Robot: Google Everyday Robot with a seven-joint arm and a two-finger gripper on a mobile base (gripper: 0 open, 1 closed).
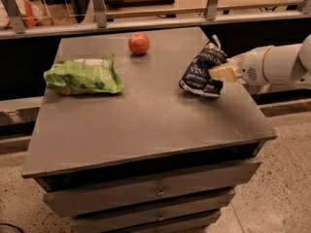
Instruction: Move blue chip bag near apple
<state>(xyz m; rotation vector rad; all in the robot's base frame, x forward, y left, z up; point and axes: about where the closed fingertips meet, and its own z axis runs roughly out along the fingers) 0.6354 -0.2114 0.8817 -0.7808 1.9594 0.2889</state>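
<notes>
Dull grey cabinet top fills your view, smooth and flat. At centre right you see the blue chip bag, dark crinkled foil with white lettering, tilted up and pinched at its right edge by the cream-tipped gripper. The round red apple sits at upper centre, well apart from it; a puffy green chip bag lies at left.

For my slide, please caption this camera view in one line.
The gripper holds the tilted blue chip bag on the cabinet top, apart from the apple and the green chip bag.
</notes>
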